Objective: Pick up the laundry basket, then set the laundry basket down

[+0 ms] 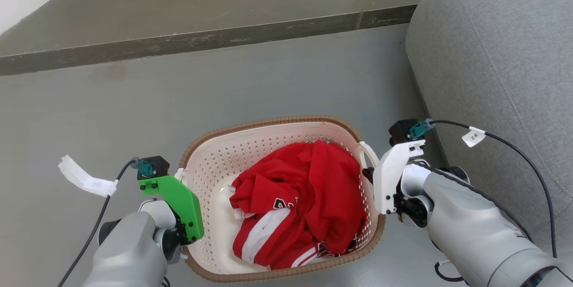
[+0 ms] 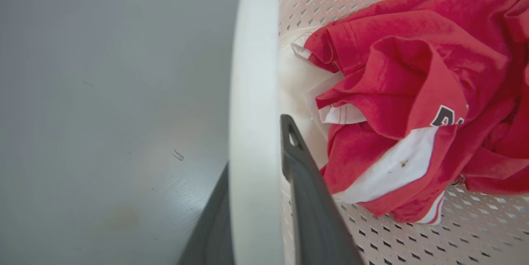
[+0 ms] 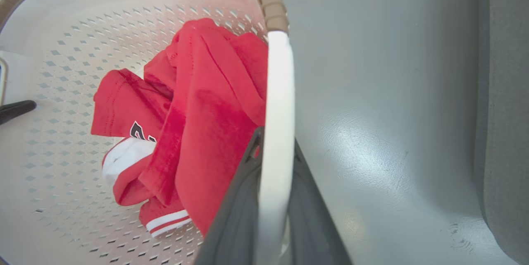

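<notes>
I have the basket (image 1: 268, 122) between both arms, low in the head view over the grey floor (image 1: 268, 85). I cannot tell whether its base is touching the floor or is just off it.

The left claw (image 2: 256, 149) is at the basket's left side, closed narrow on the left handle (image 2: 254, 70). The white loop runs up between the two dark fingers. One finger (image 2: 301, 174) is inside the basket, pressed against the handle's inner edge, and the other is outside, mostly hidden behind the loop.

The right claw (image 3: 277, 141) mirrors it at the basket's right side. Its fingers close tight on the right handle (image 3: 279, 91), one inside the wall against the shirt and one outside over the floor. The brown rim meets that handle just past the fingertips.

In the head view the green mount (image 1: 179, 202) on my left wrist sits against the basket's left rim. The white mount (image 1: 389, 175) on my right wrist sits just beside the right loop.

A crumpled red shirt (image 1: 309, 188) with white trim and dark lettering lies in the basket, bunched toward its right and near sides. The perforated bottom on the left is bare.

A grey sofa (image 1: 492, 54) stands just right of the basket, and my right forearm is between the two. Well beyond the basket's far rim, a raised dark step (image 1: 179, 18) crosses the floor.
</notes>
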Motion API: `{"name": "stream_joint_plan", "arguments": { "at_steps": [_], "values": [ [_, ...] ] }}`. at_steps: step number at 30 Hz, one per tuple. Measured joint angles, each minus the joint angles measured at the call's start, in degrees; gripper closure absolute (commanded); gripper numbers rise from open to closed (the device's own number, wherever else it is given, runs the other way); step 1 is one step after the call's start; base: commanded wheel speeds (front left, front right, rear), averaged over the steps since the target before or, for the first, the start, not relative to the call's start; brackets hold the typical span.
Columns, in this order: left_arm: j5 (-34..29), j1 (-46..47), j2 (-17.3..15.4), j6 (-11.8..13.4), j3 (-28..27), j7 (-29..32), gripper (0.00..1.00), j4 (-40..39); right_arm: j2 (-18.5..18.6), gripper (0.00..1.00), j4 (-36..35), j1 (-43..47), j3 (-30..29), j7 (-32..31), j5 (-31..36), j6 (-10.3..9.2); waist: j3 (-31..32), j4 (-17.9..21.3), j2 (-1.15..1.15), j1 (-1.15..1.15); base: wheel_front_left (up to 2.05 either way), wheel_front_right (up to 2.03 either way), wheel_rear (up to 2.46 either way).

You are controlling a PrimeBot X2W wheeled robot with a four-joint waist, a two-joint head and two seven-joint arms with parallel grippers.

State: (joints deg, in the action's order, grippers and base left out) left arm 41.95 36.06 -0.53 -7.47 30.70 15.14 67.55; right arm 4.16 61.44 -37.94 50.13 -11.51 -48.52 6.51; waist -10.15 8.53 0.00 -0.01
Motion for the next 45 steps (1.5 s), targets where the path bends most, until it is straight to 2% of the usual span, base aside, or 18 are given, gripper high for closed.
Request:
{"name": "stream_joint_plan", "arguments": {
  "at_steps": [30, 45],
  "values": [
    [2.24, -0.13, -0.52, 0.42, 1.75, -0.14, 1.00, -1.47, 1.68, 1.00, -1.75, -0.29, 3.76, 0.24, -2.98, -0.02, -0.46, -0.22, 0.00, 0.00, 0.00, 0.00, 0.00],
    [2.82, 2.28, -1.92, 0.42, 1.45, -2.87, 1.00, -3.09, 2.19, 1.00, -3.37, -3.24, 4.25, 3.78, -3.92, -0.03, -5.60, -0.39, 0.00, 0.00, 0.00, 0.00, 0.00]
  ]
}}
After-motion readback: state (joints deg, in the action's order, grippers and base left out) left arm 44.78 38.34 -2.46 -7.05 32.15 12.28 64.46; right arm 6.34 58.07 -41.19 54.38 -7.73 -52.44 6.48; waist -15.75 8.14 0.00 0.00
